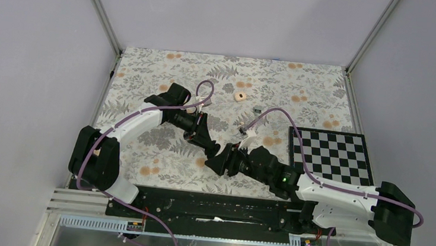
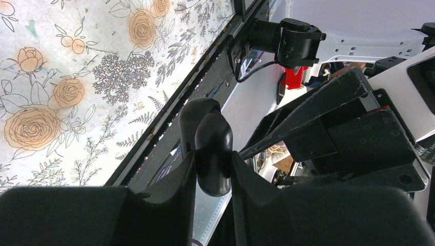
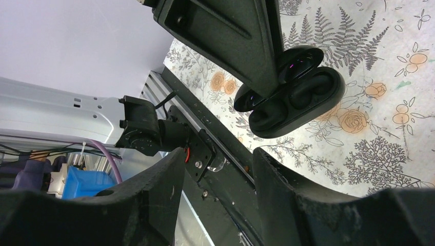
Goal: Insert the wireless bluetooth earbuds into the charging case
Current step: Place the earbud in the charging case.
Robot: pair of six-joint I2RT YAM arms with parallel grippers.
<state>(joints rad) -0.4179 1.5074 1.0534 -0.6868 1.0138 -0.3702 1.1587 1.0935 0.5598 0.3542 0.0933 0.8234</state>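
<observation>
While my L hand [image 2: 213, 171] pinches the charging case [image 3: 302, 105] tight, lid [image 3: 308, 61] open, it hangs clear of the bench [image 1: 302, 83] at front-centre. R hand [image 3: 218, 169]: approx half open, empty, just beside case.

surface: floral table [image 1: 302, 83] | on it — peach disc [image 1: 240, 96], grey piece [image 1: 256, 110], checkerboard [image 1: 329, 155]
</observation>
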